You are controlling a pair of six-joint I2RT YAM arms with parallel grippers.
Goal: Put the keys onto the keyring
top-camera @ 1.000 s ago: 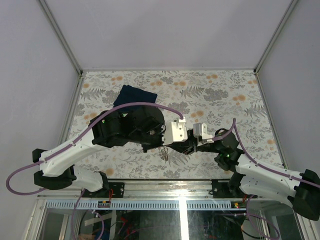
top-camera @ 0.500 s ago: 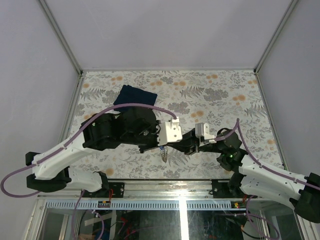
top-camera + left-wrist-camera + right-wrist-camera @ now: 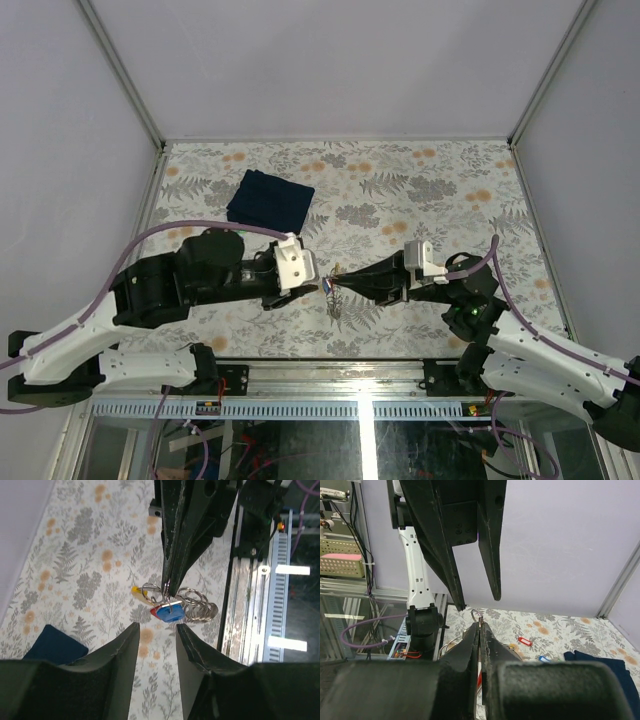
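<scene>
While the right gripper (image 3: 166, 591) pinches the keyring (image 3: 196, 607) above the table's (image 3: 420, 180) near edge, keys (image 3: 167, 614) dangling, the left gripper (image 3: 157, 627) hovers spread beside it; holding the loop steady should ease threading.

Top overhead; opposed wrist views share keys (image 3: 167, 613)

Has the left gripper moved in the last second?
Yes. The left gripper has risen a little, still below the dark blue cloth's right corner, jaws now open.
</scene>
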